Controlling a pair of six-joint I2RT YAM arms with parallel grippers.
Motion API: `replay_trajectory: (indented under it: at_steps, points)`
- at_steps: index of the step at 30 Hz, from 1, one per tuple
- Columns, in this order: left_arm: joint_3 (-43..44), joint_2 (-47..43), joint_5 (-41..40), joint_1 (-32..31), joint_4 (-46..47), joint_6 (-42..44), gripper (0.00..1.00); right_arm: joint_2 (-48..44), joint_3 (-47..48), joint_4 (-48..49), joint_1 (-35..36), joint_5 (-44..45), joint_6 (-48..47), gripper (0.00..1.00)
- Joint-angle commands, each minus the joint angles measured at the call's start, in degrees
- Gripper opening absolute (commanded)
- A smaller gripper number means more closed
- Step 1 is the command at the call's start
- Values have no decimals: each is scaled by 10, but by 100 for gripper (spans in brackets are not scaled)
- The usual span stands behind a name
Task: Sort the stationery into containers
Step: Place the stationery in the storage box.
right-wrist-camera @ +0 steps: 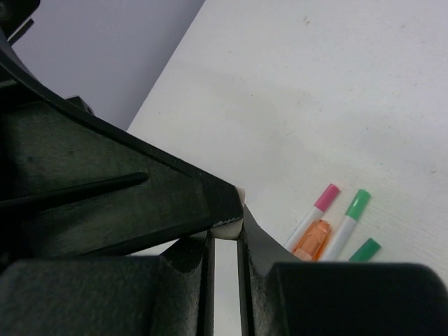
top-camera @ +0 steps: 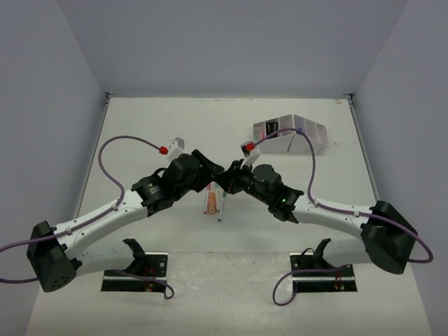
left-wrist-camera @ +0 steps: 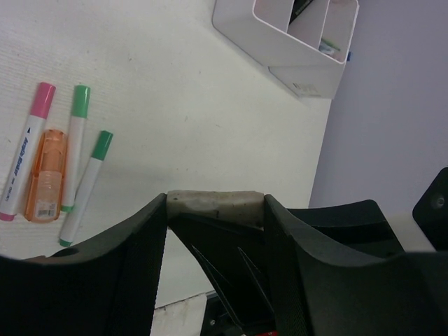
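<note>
While my left gripper [left-wrist-camera: 215,210] lets go of a tan block [left-wrist-camera: 215,201], my right gripper [right-wrist-camera: 225,241] clamps it, both nearer than and left of the organizer [top-camera: 280,145].

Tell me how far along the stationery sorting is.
Partly done. The white organizer already holds a few items. The right gripper clamps a tan block, right beside the left gripper; that one is letting go. Left on the table: a pink-capped pen, two green-capped pens and an orange highlighter.

White-and-black arms [top-camera: 98,220] — purple cables [top-camera: 312,168]
</note>
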Motion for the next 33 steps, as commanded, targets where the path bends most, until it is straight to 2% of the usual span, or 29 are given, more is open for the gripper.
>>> replay_trajectory:
  at_steps: [1, 2, 3, 5, 7, 10, 13, 17, 26, 29, 33]
  points:
    - [15, 1, 54, -14, 41, 20, 81, -28, 26, 25, -2, 73, -43, 0]
    - [17, 0, 51, -13, 41, 28, 95, -37, 27, 14, -6, 83, -54, 0]
    - [21, -1, 44, -13, 38, 42, 100, -44, 30, -7, -12, 93, -63, 0]
    - [48, 1, 17, -13, 9, 67, 100, -56, 37, -59, -33, 95, -69, 0]
    - [101, 3, -74, -12, -98, 90, 100, -73, 51, -134, -108, 74, -70, 0]
    - [144, -20, -171, -12, -183, 106, 100, -79, 100, -275, -206, 48, -98, 0]
    - [130, -68, -225, -12, -187, 175, 100, -60, 165, -383, -319, 33, -138, 0]
    - [95, -124, -209, -12, -145, 308, 100, 15, 286, -469, -437, 19, -180, 0]
    - [89, -160, -227, -12, -245, 411, 100, 247, 523, -613, -522, 43, -261, 0]
    - [85, -168, -227, -12, -270, 432, 100, 282, 544, -627, -526, 11, -273, 0]
    - [71, -186, -240, -13, -282, 446, 100, 302, 532, -625, -527, 28, -281, 5]
